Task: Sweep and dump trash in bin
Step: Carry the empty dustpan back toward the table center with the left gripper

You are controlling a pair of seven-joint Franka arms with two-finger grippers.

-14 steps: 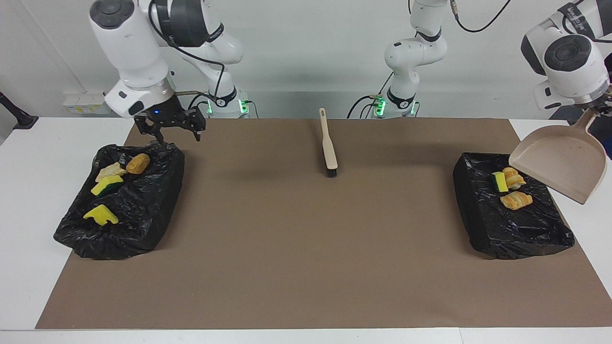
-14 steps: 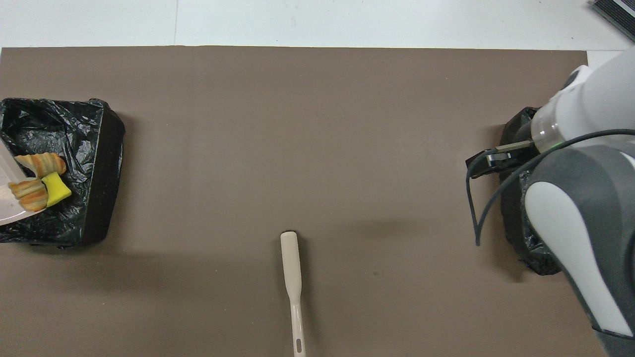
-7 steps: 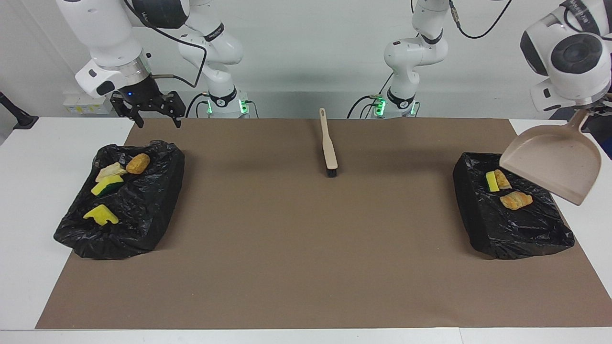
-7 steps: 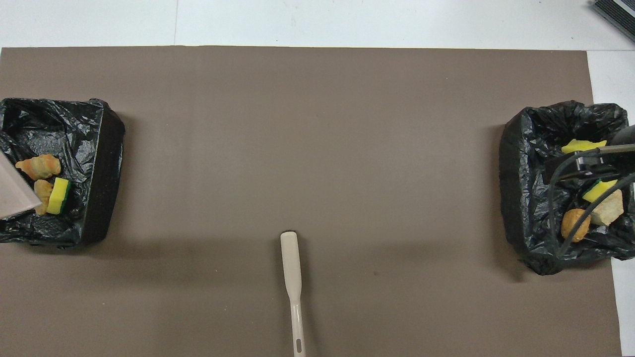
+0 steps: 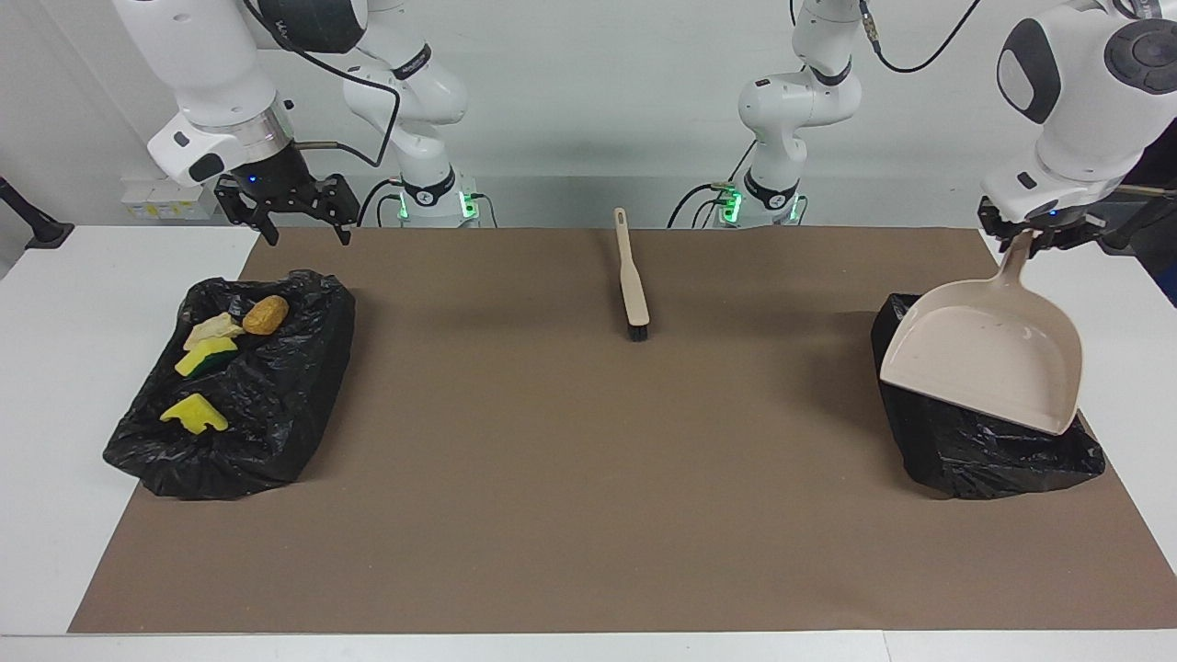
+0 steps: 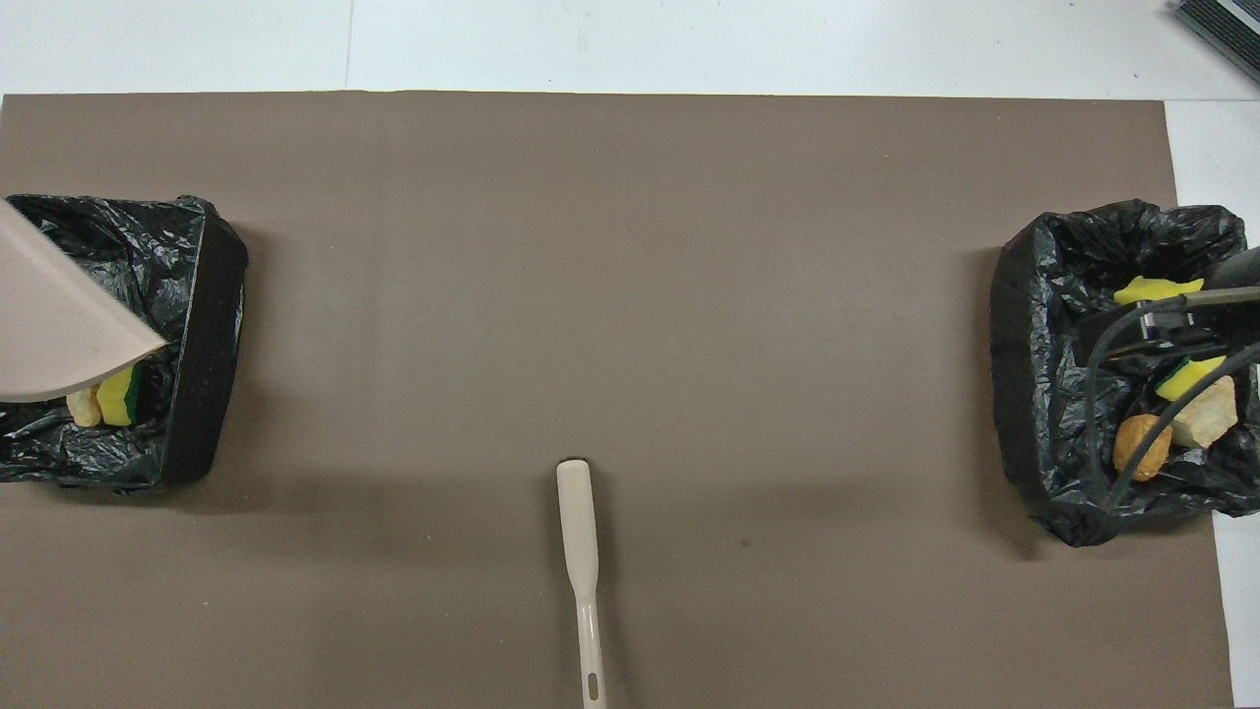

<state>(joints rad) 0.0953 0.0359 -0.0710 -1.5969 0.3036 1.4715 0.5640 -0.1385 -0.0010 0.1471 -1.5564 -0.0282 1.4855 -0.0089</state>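
Trash [image 5: 221, 354]: in two black-lined bins [image 5: 276, 386], below both raised grippers; axes vary.
Left gripper [image 5: 1037, 237]: pinching dustpan [image 5: 988, 363] handle.
Right gripper [image 5: 299, 232]: spread.

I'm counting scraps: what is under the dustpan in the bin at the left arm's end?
The raised dustpan, held by the left gripper, covers most of the bin. At its edge a yellow-green sponge piece and a pale pastry bit show. Anything else is hidden.
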